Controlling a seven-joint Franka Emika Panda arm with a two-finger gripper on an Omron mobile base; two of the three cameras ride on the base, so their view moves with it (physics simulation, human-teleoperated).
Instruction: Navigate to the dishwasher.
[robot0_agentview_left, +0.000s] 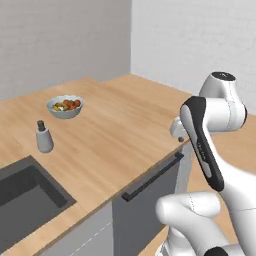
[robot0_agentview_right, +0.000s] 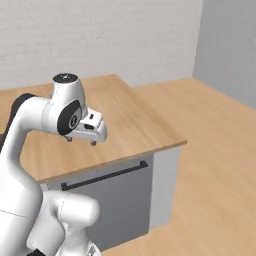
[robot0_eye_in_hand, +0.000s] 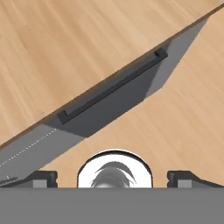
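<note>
Wooden counter (robot0_agentview_left: 120, 125), bowl (robot0_agentview_left: 65, 106), bottle (robot0_agentview_left: 44, 136)

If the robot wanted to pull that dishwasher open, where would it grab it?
Probably the long black bar handle along the top edge of the dishwasher. It stands off the flat grey front, so open fingers could likely close over and under it, coming straight in from the front.

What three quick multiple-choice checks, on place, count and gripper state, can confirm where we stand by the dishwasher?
1. Where is the dishwasher?
A. under the counter's end
B. beside the sink
C. across the room

2. How many handles on its front?
A. none
B. one black bar
C. two

3. The gripper is:
A. gripping the bar
B. holding the bowl
C. empty, above the floor

Key: 1 A, the panel sits below the wooden top's end; 2 B, a single bar shows; 3 C, nothing lies between its fingertips.
</note>
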